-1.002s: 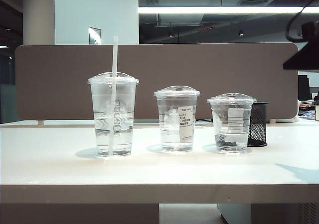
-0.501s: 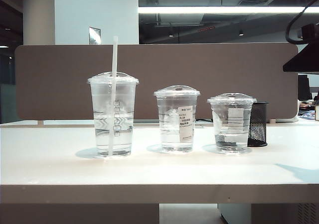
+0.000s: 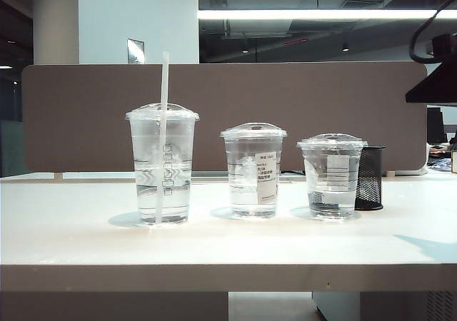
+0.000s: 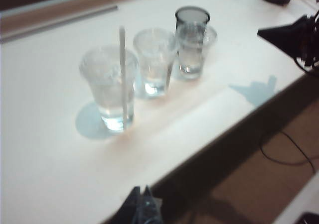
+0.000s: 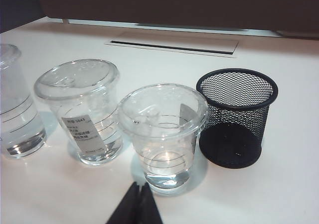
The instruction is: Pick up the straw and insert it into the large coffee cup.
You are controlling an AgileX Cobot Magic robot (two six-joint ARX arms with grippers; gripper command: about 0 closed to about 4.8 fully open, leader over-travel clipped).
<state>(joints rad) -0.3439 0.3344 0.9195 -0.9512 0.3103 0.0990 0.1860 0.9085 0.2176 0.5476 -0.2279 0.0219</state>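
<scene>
The white straw (image 3: 164,85) stands upright through the domed lid of the large coffee cup (image 3: 163,164), the tallest one, at the left end of the row. In the left wrist view the straw (image 4: 121,50) rises well above that cup (image 4: 109,84). My left gripper (image 4: 142,189) is shut and holds nothing; it hangs high over the table's front edge, far back from the cups. My right gripper (image 5: 138,185) is shut and empty, raised above the table off to the right of the shortest cup (image 5: 162,129).
A medium cup with a white label (image 3: 253,171) stands mid-row and the shortest cup (image 3: 332,175) to its right. A black mesh pen holder (image 3: 370,178) sits close behind the short cup. A brown divider panel (image 3: 285,107) runs along the back. The right arm (image 4: 294,35) is dark at the view's edge.
</scene>
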